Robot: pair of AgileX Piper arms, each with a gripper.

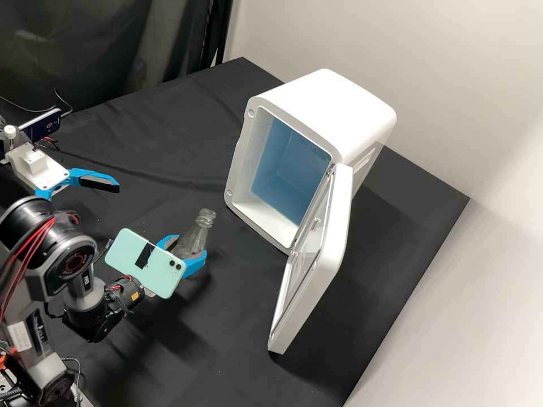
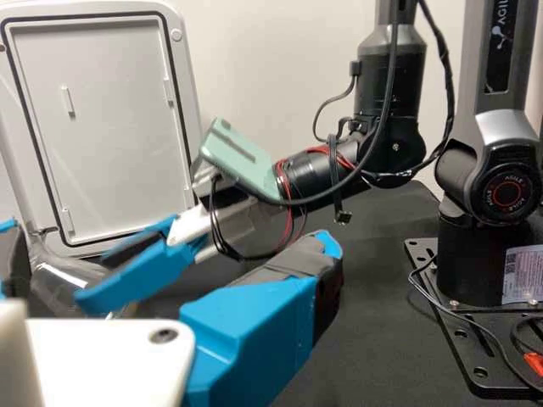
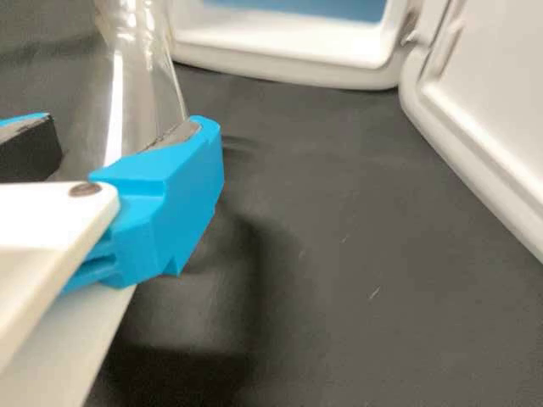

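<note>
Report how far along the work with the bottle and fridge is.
Done: the fridge door stands open; the right gripper is shut on the bottle. In hand: bottle held before the opening. Remaining: it is outside the fridge. The left gripper is open, empty.

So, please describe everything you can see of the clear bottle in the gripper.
The clear bottle looks like thin transparent plastic, seemingly empty, its body narrowing to a short neck. It is tilted, neck toward the open white fridge, above the black bench. The right gripper is shut on its lower body; nothing else visibly touches it.
</note>
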